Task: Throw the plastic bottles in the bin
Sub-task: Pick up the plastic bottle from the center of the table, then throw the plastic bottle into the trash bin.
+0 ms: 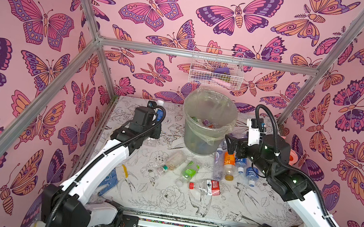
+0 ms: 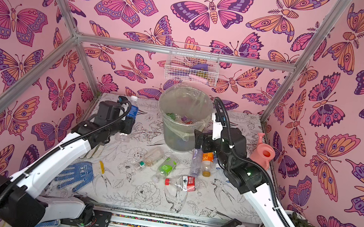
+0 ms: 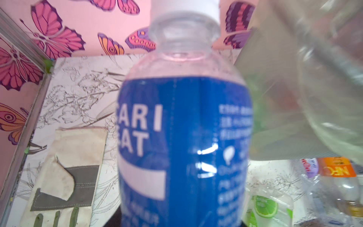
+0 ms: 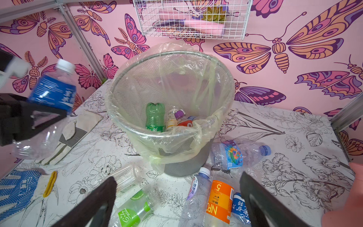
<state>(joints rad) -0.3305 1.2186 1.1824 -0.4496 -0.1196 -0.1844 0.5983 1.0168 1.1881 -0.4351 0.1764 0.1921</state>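
The clear plastic bottle with a blue label [image 3: 182, 137] is blurred in the left wrist view, its white cap [image 3: 184, 5] cut off; the white wire basket [image 1: 194, 71] holds indistinct contents.

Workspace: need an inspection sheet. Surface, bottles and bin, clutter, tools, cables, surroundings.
Surface: floral-print tabletop, strewn with bottles and gloves.
Job's things: bin upright, lined, several bottles inside; more lie beside it, including an orange-label bottle and a green-label bottle.
Clutter: blue dotted glove, canvas glove, pink watering can.
Tools: left tool shut on blue-label bottle, cap up beside the bin; right tool open over the orange-label bottle.
Cables: black conduit on each arm, no snag seen.
Surroundings: butterfly-print walls, aluminium frame, wire basket on the rear wall.
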